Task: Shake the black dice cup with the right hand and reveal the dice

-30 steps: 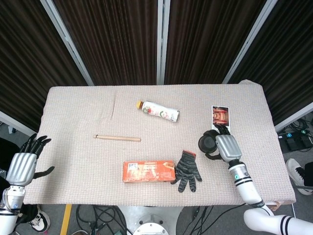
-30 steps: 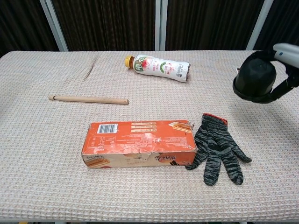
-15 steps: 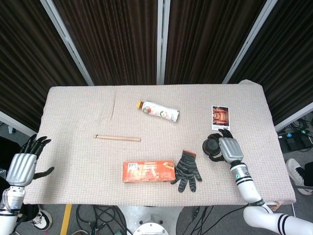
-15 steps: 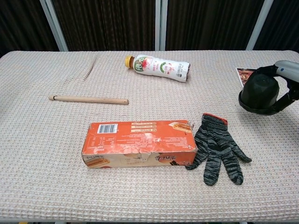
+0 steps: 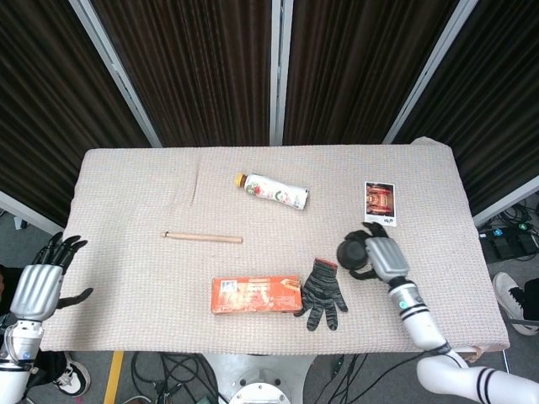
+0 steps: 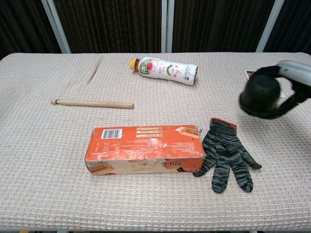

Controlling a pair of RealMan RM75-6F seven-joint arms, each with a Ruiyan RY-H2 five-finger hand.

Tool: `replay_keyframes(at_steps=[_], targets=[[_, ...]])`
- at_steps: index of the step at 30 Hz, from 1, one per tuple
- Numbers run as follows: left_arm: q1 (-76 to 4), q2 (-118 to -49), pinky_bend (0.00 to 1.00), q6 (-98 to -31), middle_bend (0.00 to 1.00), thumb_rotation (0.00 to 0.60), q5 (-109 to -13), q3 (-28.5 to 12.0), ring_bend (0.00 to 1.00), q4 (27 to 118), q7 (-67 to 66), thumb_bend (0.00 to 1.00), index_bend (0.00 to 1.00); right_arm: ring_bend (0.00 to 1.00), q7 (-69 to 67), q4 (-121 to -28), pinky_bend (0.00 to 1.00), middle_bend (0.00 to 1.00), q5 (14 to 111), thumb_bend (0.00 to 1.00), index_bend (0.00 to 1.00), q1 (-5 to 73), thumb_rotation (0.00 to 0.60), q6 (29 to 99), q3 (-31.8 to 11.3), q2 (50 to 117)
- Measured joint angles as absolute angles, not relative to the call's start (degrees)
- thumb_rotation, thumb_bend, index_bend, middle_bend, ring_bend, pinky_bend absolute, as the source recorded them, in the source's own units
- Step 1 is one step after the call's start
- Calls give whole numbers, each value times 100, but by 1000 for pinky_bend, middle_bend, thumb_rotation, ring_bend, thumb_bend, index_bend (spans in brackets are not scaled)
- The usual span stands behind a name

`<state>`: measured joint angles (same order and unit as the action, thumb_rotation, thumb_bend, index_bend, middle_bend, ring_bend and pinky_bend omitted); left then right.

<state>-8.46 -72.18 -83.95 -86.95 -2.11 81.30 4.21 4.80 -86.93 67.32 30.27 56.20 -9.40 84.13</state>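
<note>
Hanging off the table's (image 5: 109, 278) left edge, the left hand (image 5: 38, 289) holds nothing, its dark fingers spread apart, well away from everything on the cloth. Moving rightward across the woven beige cover, a thin wooden stick (image 6: 92, 103) lies lengthwise, left to right. Behind it and further right, a plastic drink bottle (image 6: 164, 70) rests on its side, cap pointing left. Nearer the front edge sits an orange cardboard box (image 6: 144, 150), long side running left to right, and just beside its right end lies a grey striped work glove (image 6: 224, 154), fingers pointing toward the front.

Further right, the right hand (image 5: 381, 257) is wrapped around the black dice cup (image 6: 260, 97), gripping it from the cup's right side. The cup appears lifted off the table, just behind and to the right of the glove, its wide mouth angled downward. No dice are visible. A small printed card (image 5: 380, 201) lies flat behind the cup, near the table's right side.

The glove is the closest obstacle should the cup come down to be lifted away from the dice; open cloth lies to its right.
</note>
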Motion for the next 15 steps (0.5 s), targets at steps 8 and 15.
replay_keyframes(at_steps=[8, 15], targets=[[-848, -7176, 185, -8368, 126, 600, -8683, -221, 0, 8129, 466, 126, 174, 70, 986, -8716, 0, 470, 6630, 162, 357, 3647, 600, 5467, -1239, 9078], [-895, -7266, 185, -8287, 126, 600, -8698, -208, 0, 8051, 515, 126, 174, 70, 707, -8608, 0, 471, 5939, 187, 356, 3076, 600, 5564, -1163, 8173]])
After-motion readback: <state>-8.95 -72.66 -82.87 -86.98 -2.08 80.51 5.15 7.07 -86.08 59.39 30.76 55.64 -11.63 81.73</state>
